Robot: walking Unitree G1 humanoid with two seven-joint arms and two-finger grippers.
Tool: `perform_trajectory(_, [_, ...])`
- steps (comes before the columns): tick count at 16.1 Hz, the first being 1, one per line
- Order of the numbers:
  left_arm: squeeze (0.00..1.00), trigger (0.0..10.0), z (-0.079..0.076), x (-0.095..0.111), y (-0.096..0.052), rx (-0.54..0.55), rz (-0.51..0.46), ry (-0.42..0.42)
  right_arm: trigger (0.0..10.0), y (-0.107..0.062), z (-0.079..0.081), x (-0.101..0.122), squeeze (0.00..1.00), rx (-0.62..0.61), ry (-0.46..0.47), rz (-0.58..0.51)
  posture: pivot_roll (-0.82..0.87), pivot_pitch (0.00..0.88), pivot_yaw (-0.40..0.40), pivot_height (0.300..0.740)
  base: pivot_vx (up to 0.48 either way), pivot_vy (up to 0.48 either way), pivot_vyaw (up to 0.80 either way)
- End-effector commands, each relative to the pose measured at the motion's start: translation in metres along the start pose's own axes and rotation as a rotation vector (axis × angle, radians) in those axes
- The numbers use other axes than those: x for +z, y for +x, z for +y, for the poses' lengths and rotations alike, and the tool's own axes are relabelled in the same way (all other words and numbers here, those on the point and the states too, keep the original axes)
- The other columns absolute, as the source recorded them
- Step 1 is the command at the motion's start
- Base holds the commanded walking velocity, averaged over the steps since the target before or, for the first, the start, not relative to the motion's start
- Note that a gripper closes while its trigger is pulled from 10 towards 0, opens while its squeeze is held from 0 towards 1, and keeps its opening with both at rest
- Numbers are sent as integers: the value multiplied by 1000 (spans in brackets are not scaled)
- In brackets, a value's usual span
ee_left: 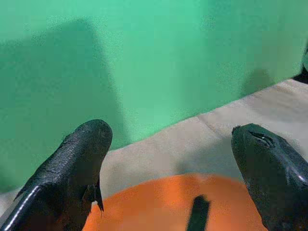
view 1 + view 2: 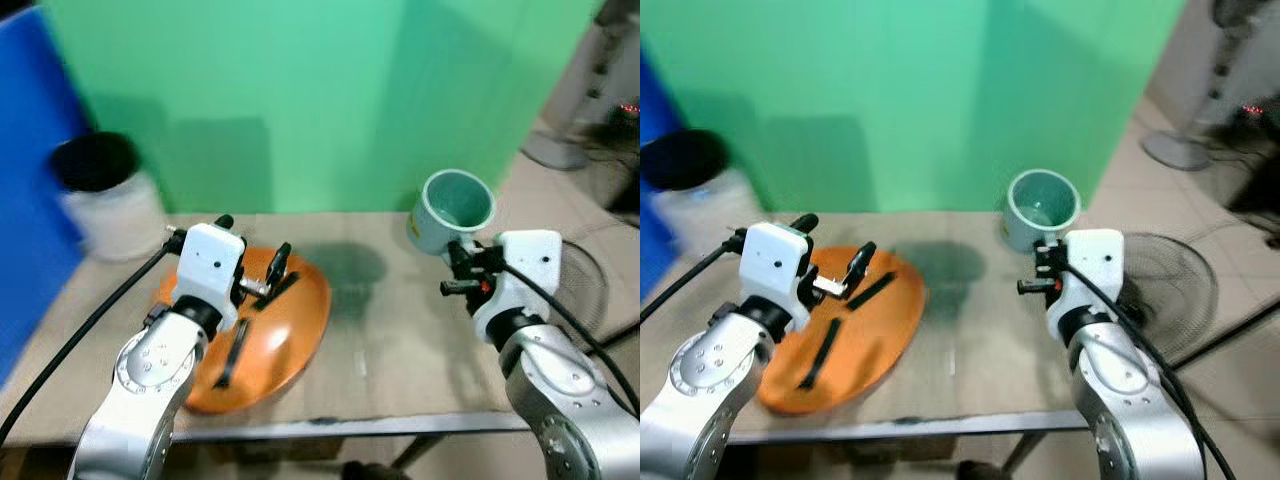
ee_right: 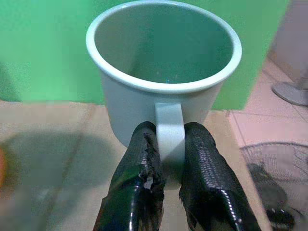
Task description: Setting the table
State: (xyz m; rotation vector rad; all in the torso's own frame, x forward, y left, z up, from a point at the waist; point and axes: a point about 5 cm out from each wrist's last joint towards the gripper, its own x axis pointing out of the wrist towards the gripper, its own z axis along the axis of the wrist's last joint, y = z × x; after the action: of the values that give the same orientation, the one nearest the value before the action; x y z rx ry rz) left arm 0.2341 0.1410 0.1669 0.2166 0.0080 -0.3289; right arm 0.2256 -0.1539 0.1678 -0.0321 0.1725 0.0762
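An orange plate [image 2: 300, 320] lies on the left half of the table, with two black utensils [image 2: 233, 352] on it. My left gripper [image 2: 254, 242] hovers over the plate's far side, open with nothing between its fingers [image 1: 77, 159]. The left wrist view takes in the plate's rim [image 1: 154, 202] and one utensil tip [image 1: 197, 214] below it. A pale green mug [image 2: 456, 205] is held up in the air over the table's back right. My right gripper [image 3: 171, 134] is shut on the mug's handle [image 3: 169, 120], one finger on each side. The mug is hollow and looks empty inside.
A white bin with a black liner [image 2: 105, 195] stands at the back left, beside a blue panel [image 2: 25, 150]. A green backdrop [image 2: 300, 90] rises behind the table. A floor fan [image 2: 1185, 285] lies to the right. The table's front edge [image 2: 350, 427] runs near my arms.
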Motion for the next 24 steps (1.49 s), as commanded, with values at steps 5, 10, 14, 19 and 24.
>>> perform_trajectory(5, [0,10000,0,-1,1,5,0,-16,10000,0,-2,0,0,-5,-22,15,113,0,-6,740,0,0,-800])
perform_trajectory(10, [0,10000,0,-2,0,-2,2,-9,10000,-1,-1,-2,0,10,-29,27,112,0,-5,740,0,0,-800])
perform_trajectory(14, [0,10000,2,-2,1,3,3,-2,10000,0,-3,-2,0,-11,-28,29,109,0,-2,740,0,0,-800])
perform_trajectory(19, [0,10000,2,-1,5,11,2,1,10000,2,-6,-3,0,-39,-21,33,104,0,4,740,0,-341,-800])
perform_trajectory(24, [0,10000,3,0,7,16,-3,2,10000,2,-7,-3,0,-42,-26,39,103,0,2,740,0,-397,-800])
